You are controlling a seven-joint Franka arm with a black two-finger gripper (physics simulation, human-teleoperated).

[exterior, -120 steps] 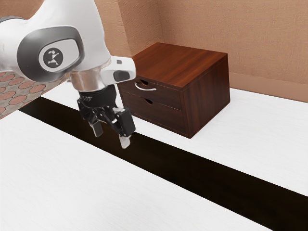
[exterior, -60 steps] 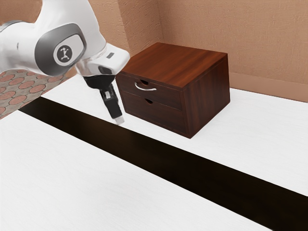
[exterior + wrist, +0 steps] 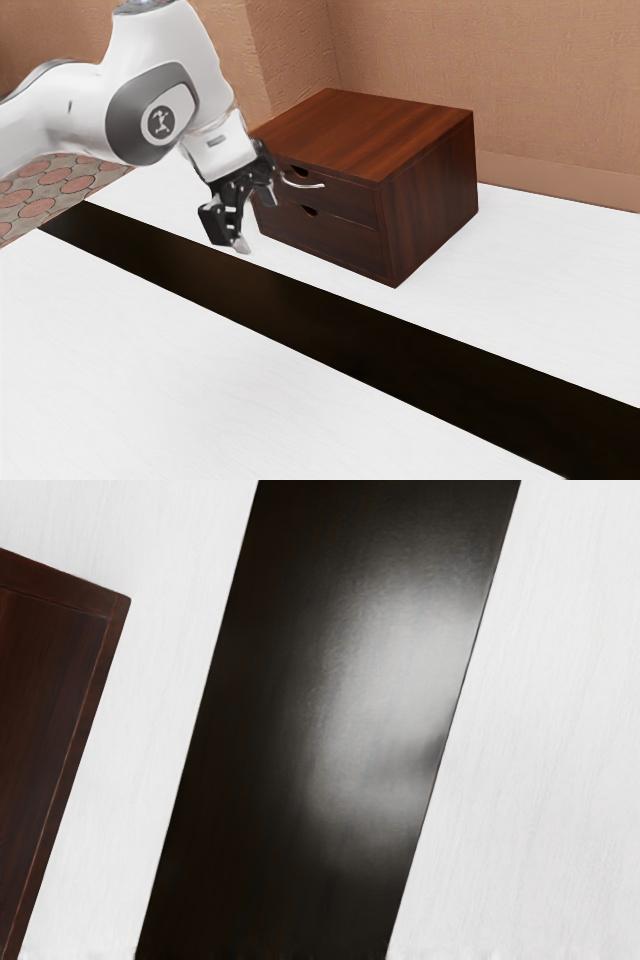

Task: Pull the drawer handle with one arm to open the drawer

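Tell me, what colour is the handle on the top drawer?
Silvery grey handle, clearest in the exterior view.

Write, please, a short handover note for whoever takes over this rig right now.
The gripper is open and empty, low over the table, just off the cabinet front's end at the exterior view's left.
The top drawer looks shut; its silver handle is untouched.
Done: nothing on the drawer yet.
Left: line up on the handle, close on it, pull the drawer out.
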